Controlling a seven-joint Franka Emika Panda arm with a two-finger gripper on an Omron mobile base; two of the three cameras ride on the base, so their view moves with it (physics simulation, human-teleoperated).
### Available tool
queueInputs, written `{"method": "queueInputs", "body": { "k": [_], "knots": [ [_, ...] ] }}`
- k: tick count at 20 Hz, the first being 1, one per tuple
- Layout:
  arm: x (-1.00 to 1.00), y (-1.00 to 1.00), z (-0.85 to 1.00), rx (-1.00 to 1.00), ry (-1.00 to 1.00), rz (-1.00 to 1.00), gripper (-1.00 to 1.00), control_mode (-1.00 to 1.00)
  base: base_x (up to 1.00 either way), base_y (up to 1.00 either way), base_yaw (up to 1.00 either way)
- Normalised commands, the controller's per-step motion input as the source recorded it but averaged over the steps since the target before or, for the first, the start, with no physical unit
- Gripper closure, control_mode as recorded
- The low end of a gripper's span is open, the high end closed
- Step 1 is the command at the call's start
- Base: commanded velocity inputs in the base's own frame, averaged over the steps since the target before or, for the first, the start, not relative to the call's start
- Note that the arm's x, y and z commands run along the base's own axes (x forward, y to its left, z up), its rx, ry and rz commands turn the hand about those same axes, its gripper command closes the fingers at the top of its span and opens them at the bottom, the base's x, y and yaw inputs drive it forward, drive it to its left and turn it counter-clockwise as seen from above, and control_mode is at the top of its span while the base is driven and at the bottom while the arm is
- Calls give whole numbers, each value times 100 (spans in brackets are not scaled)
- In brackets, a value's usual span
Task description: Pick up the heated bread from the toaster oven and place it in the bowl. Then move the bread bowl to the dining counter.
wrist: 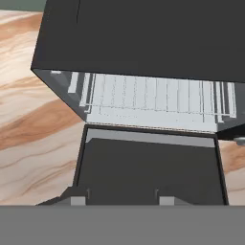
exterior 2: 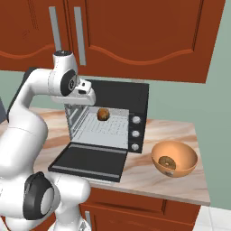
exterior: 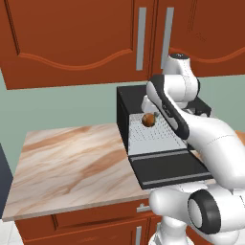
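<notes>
Orange-brown, the heated bread [exterior 2: 103, 114] sits on the wire rack [exterior: 152, 135] inside the toaster oven [exterior 2: 137, 97], door [exterior 2: 88, 163] dropped open. I can't tell how wide the claw [wrist: 122, 200] stands above the door. Best to reach in level, clearing the top edge; the bowl [exterior 2: 185, 155] waits on the bench [exterior: 72, 162].

My arm [exterior: 201, 134] is made of smooth, glossy white shells, rounded like thick tubes. Between the shells there are dark joints: a dark band runs along the inner edge of my upper link [exterior: 170, 112], and big round caps, dark grey with a paler grey centre, sit on my lower links [exterior 2: 39, 200]. A smaller round grey cap marks the joint near my wrist [exterior 2: 71, 83]. My hand [exterior 2: 83, 96] is a white block. My two finger tips [wrist: 76, 200] are small and dark, with pale grey square pads
</notes>
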Motion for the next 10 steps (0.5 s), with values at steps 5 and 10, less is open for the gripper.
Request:
{"method": "queueInputs", "body": {
  "k": [5, 10],
  "knots": [
    [-6, -9, -33, 1, -4, 0, -100, -100, 0, 0, 0],
    [0, -67, -72, 13, -17, 0, -100, -100, 0, 0, 0]
  ]
}}
